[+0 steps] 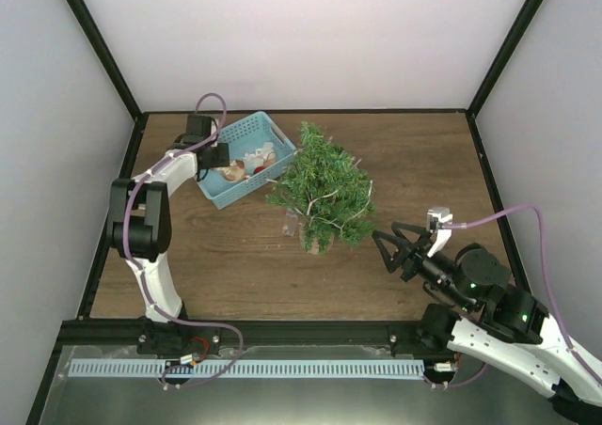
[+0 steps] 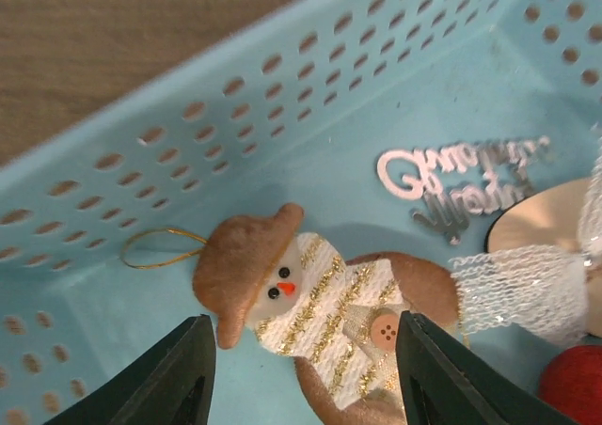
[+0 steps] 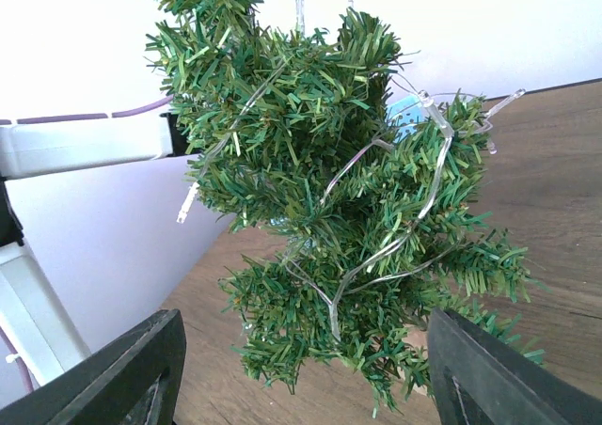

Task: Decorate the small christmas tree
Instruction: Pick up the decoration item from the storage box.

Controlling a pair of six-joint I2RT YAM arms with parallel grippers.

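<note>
Your left gripper (image 2: 303,320) is high in the basket (image 2: 188,133) near its wall, fingers apart above the snowman (image 2: 320,303), gripping nothing. Right gripper (image 3: 303,317) is wide, empty, just short of the small christmas tree (image 3: 329,190).

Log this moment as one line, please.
left pincer: open, above snowman ornament in blue basket | right pincer: open, facing small christmas tree | held: nothing
</note>
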